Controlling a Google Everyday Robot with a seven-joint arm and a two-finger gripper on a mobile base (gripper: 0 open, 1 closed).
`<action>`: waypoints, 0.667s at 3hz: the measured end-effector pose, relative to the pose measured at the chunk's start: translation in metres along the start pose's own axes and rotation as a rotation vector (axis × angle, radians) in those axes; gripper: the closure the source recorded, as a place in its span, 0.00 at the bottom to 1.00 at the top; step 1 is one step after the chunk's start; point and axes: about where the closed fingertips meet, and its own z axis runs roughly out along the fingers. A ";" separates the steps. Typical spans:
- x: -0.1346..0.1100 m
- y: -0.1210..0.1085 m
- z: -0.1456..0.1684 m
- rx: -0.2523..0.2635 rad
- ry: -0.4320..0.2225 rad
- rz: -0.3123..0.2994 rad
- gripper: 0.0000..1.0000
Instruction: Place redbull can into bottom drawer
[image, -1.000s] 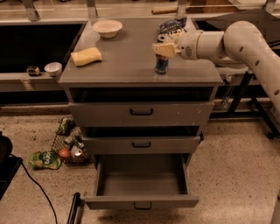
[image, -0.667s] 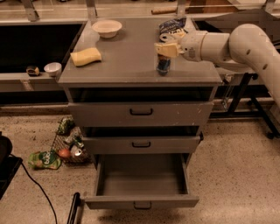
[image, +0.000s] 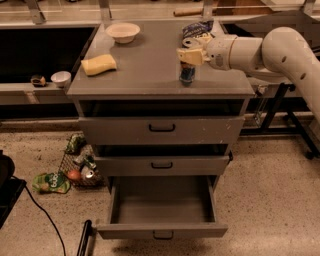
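The redbull can (image: 187, 75) stands upright on the grey cabinet top, near its front right. My gripper (image: 190, 55) reaches in from the right on a white arm and sits over the can's upper part, hiding its top. The fingers (image: 183, 55) are closed around the top of the can, which still rests on the cabinet. The bottom drawer (image: 162, 231) is pulled open at floor level, directly below and in front, and nothing lies inside it. The two upper drawers are shut or nearly shut.
A yellow sponge (image: 98, 64) and a white bowl (image: 122, 31) sit on the cabinet's left side. A dark blue chip bag (image: 196, 29) lies behind the can. A wire basket with litter (image: 79, 167) is on the floor at the left. A black table frame (image: 285, 110) stands at the right.
The gripper has closed and shifted slightly right on the can's top. The can has shifted slightly right; the drawers have not moved.
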 end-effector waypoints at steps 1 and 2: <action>-0.018 0.014 -0.001 -0.051 -0.017 -0.042 1.00; -0.053 0.056 -0.011 -0.153 -0.022 -0.117 1.00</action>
